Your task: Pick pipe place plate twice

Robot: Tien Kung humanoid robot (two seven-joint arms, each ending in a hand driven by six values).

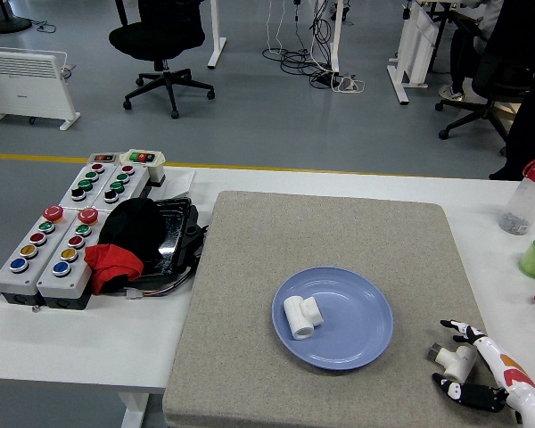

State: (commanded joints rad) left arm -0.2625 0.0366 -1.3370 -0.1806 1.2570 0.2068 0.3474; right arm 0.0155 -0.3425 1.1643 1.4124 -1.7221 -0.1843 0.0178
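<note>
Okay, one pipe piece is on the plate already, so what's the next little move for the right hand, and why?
Probably close the fingers on the second pipe fitting. It lies on the mat right of the blue plate, sitting between the spread thumb and fingers of the right hand, not yet gripped. One white fitting already rests on the plate, so this one looks like the remaining pick.

Right robot hand [468,367]: white shell with black fingertips and dark joints, orange-red patch on the wrist, black thumb segment with small white dots. Forearm white, rounded. Person at top right: dark clothing only.
</note>
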